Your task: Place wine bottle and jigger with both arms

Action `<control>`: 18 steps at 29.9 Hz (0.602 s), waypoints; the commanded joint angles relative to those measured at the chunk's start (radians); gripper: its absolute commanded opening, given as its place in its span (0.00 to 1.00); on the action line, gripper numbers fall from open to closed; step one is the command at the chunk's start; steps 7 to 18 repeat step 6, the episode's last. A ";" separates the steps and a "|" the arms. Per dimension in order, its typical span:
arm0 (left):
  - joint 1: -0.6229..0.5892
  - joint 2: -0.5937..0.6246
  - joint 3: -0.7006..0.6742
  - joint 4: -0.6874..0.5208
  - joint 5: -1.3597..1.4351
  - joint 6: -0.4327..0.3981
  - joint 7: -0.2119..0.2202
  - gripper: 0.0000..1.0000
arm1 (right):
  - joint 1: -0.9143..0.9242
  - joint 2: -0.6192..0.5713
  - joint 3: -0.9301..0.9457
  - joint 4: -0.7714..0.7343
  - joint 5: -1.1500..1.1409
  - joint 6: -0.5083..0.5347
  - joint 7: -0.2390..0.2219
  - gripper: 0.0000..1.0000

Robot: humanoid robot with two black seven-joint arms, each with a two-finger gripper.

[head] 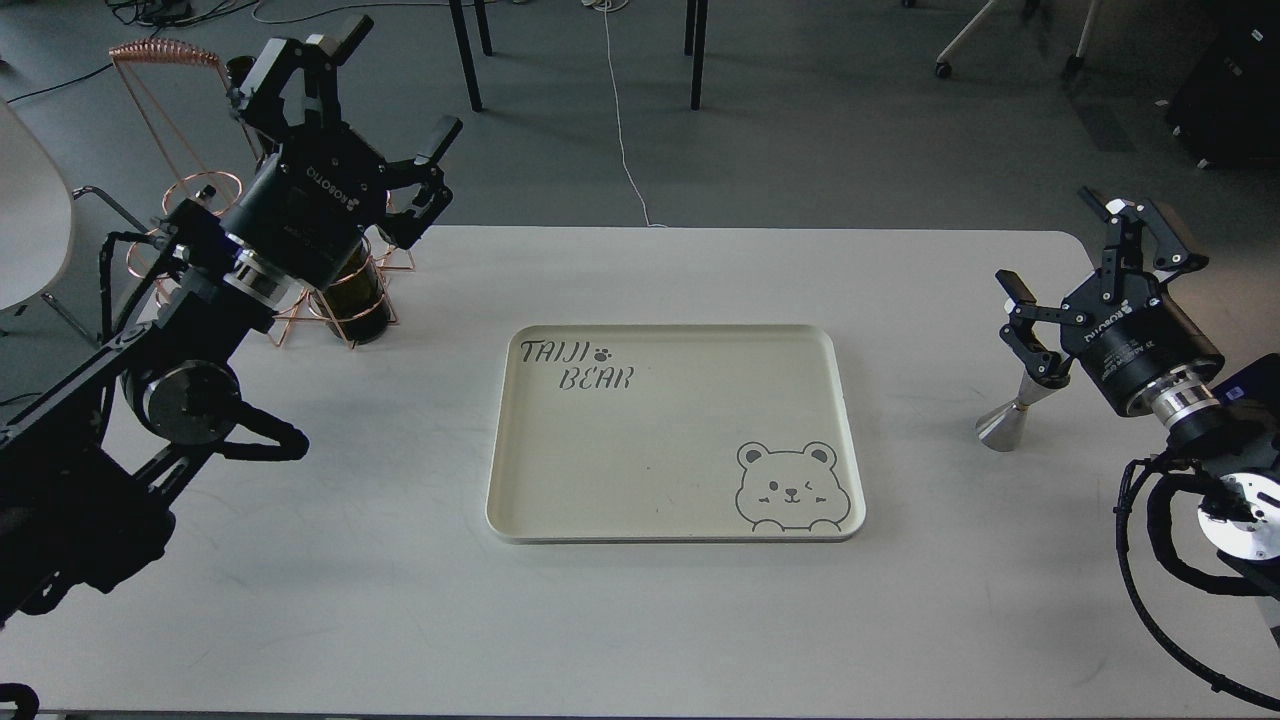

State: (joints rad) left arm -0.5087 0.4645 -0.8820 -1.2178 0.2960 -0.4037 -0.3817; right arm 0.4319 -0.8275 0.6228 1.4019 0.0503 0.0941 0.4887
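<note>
The wine bottle [362, 298] stands in a copper wire rack at the table's back left. Only its dark green base and the tip of its neck show; the rest is hidden behind my left gripper. My left gripper [372, 88] is open and empty, its fingers spread in front of the bottle's upper body. The jigger [1002, 423] stands upright at the table's right side. Its lower cone shows, and its top cup is hidden behind a finger of my right gripper. My right gripper [1078, 248] is open, with its fingers spread well above the jigger.
A cream tray [500, 440] printed with "TAIJI BEAR" and a bear face lies flat in the table's middle. The copper wire rack [190, 195] has several empty rings. Chair and table legs stand on the floor behind the table.
</note>
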 commanded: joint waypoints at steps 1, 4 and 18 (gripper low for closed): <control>0.058 -0.058 -0.034 0.058 0.072 -0.001 0.012 0.98 | -0.001 0.001 0.003 0.005 -0.012 0.012 0.000 0.99; 0.065 -0.058 -0.035 0.058 0.098 -0.001 0.012 0.98 | -0.001 -0.001 0.018 0.009 -0.012 0.013 0.000 0.99; 0.065 -0.058 -0.046 0.058 0.098 -0.003 0.013 0.98 | -0.001 -0.002 0.031 0.008 -0.014 0.013 0.000 0.99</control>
